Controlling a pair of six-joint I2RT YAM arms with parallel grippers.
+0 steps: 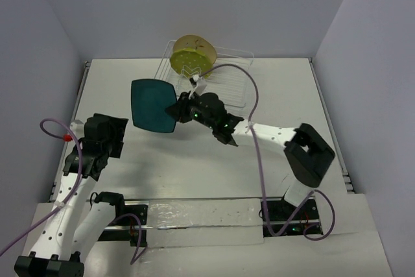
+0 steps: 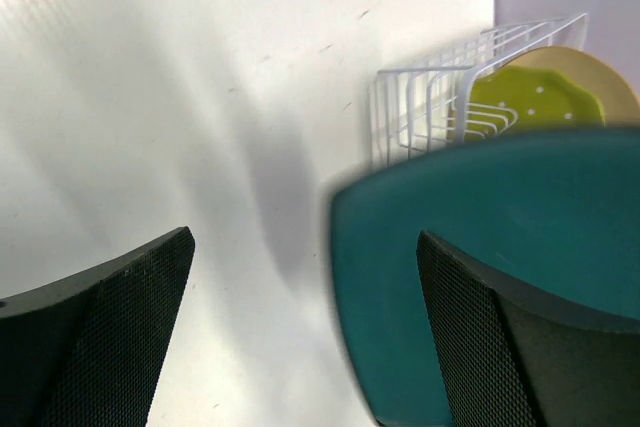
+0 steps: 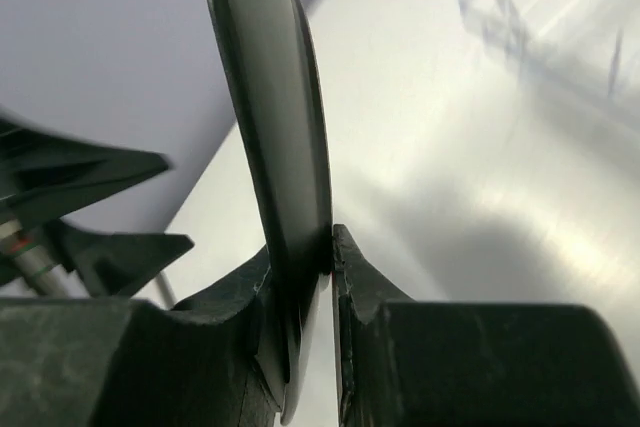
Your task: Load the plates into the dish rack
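Observation:
My right gripper (image 1: 176,109) is shut on the right rim of the dark teal rounded-square plate (image 1: 151,105) and holds it above the table, left of the dish rack (image 1: 228,77). In the right wrist view the plate (image 3: 275,137) stands edge-on between the closed fingers (image 3: 318,277). The lime-green dotted plate (image 1: 191,62) and the beige plate (image 1: 198,45) behind it stand upright in the rack's left end. My left gripper (image 1: 104,131) is open and empty, left of the teal plate. The left wrist view shows the teal plate (image 2: 500,237), the rack (image 2: 430,107) and the green plate (image 2: 535,102).
The rack sits at the table's far edge against the back wall. Purple cables trail from both arms. A clear plastic strip (image 1: 194,215) lies along the near edge between the arm bases.

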